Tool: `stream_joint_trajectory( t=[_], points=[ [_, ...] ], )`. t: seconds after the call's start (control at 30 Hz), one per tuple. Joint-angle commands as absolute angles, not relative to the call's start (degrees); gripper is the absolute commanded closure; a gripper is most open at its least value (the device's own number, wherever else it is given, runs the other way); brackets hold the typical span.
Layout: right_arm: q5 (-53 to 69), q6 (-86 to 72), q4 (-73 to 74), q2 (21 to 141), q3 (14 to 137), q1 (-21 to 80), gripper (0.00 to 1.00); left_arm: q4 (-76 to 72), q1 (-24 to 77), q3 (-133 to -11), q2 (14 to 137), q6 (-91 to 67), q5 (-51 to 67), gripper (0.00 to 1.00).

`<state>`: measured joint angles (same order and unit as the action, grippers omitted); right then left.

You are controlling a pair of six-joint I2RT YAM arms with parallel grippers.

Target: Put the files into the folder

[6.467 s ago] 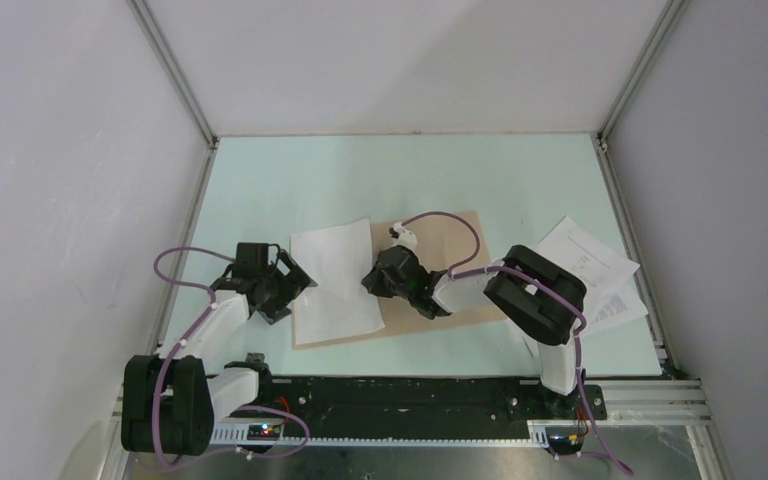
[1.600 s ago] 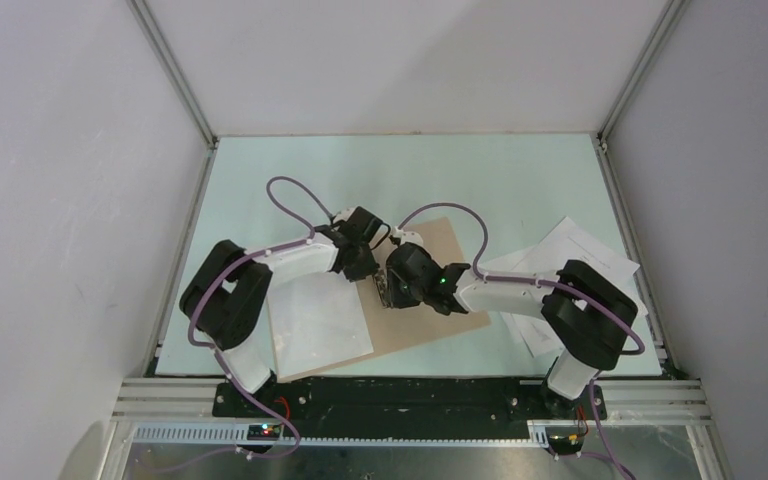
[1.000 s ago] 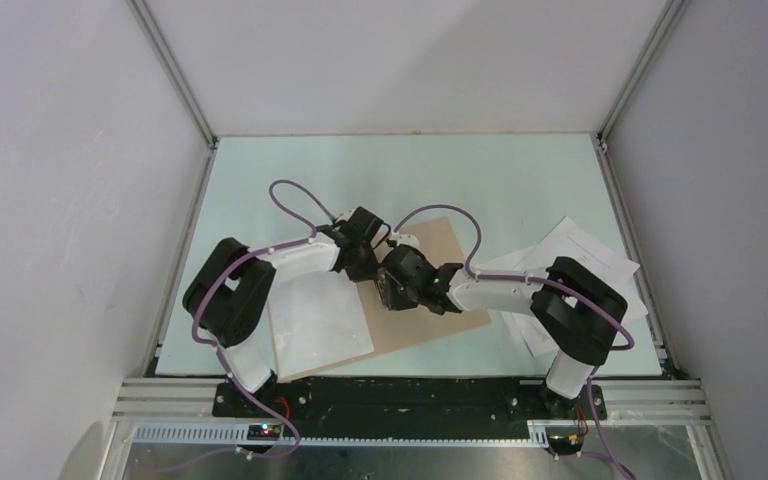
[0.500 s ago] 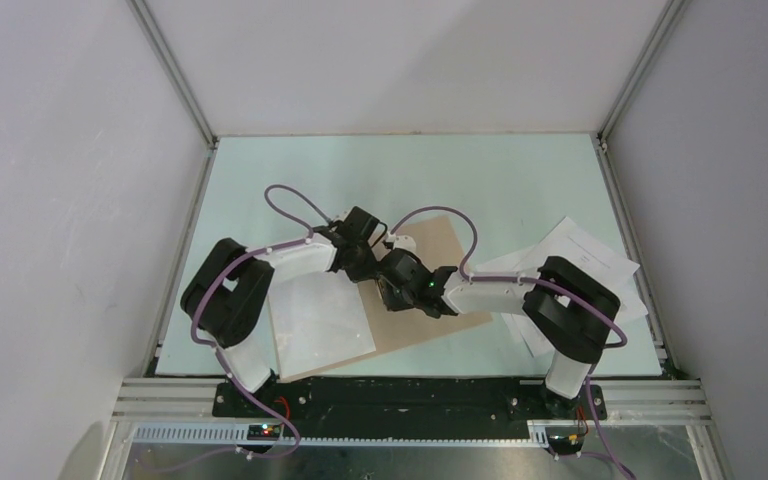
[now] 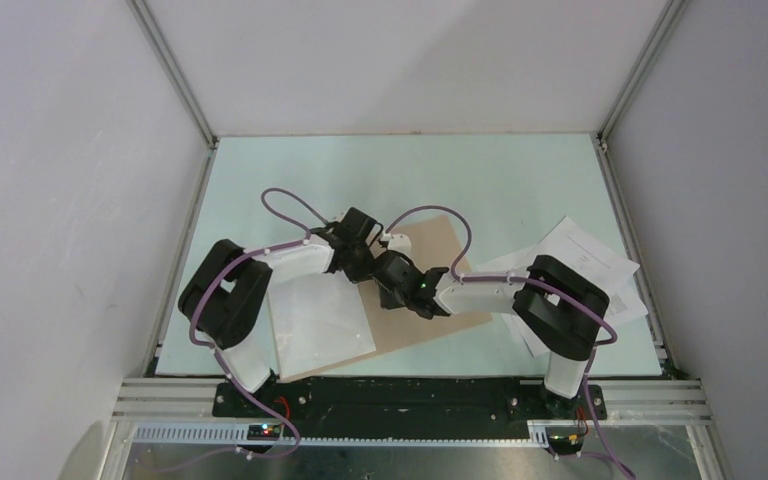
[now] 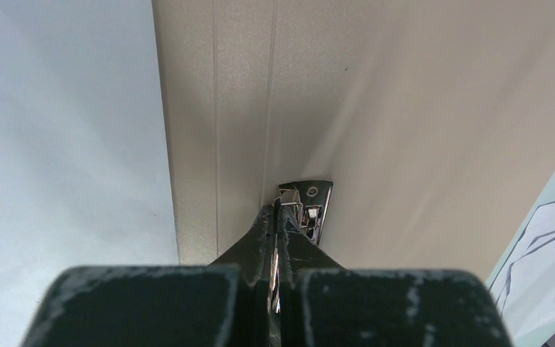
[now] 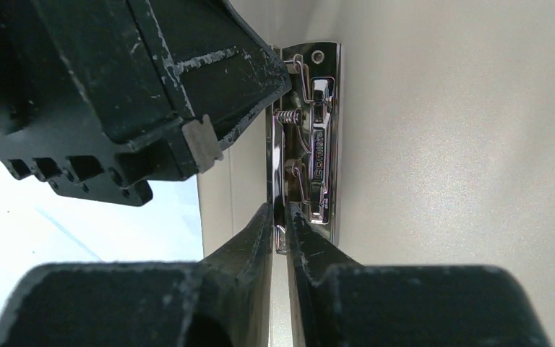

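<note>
— Pale green worktop (image 5: 410, 170) boxed in by white walls (image 5: 410, 60), seen from above. Where is the folder?

— The folder (image 5: 442, 240) lies open and flat near the middle, a little toward the arms. One white sheet (image 5: 318, 322) covers its left leaf. The printed sheets (image 5: 588, 262) lie in a loose pile to the right, off the folder and partly under the right arm.

— And the arms?

— Both reach in to the fold. The left fingers (image 5: 364, 268) and right fingers (image 5: 384, 272) meet there, just beside each other. From up here I cannot tell how they stand.

— Left wrist view?

— The left fingers (image 6: 267, 230) are clenched on a thin bright lever of the spine clip (image 6: 309, 196), which sits on the tan card beside the crease. The white sheet (image 6: 58, 144) is to the left, and a corner of the printed sheets (image 6: 549, 267) shows at the lower right.

— Right wrist view?

— The spine clip (image 7: 319, 130) runs up the frame along the crease, springs showing. The right fingers (image 7: 264, 224) stand almost together on either side of a thin metal tab at its near end. Whether they bite on it I cannot tell. The black body of the left arm's end fills the upper left, its tip at the clip's far end.
</note>
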<state>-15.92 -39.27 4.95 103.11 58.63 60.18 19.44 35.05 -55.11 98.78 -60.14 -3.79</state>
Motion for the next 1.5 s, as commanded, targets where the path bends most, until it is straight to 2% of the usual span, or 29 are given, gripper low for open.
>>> stream_joint_trajectory(
  t=[0.0,0.1,0.3,0.83,1.47],
  points=[
    [-18.73,-39.11,6.93,105.33,59.68,61.64,0.85,22.62,35.51,-52.6,101.44,-61.57,-2.87,1.0],
    [-20.24,-38.46,7.34,105.26,59.68,62.28,0.88,22.59,35.38,-52.51,101.43,-61.6,-2.98,1.0],
    [-25.11,-36.59,9.02,103.67,59.65,64.71,0.89,22.61,34.9,-52.34,101.75,-61.45,-2.76,1.0],
    [-28.37,-31.23,8.18,104.0,61.38,67.75,0.82,22.6,34.72,-52.55,102.93,-61.14,-2.21,1.0],
    [-32.54,-34.22,16.29,112.12,62.24,68.7,0.94,22.59,33.27,-51.78,103.53,-58.27,-0.77,1.0]
  ],
)
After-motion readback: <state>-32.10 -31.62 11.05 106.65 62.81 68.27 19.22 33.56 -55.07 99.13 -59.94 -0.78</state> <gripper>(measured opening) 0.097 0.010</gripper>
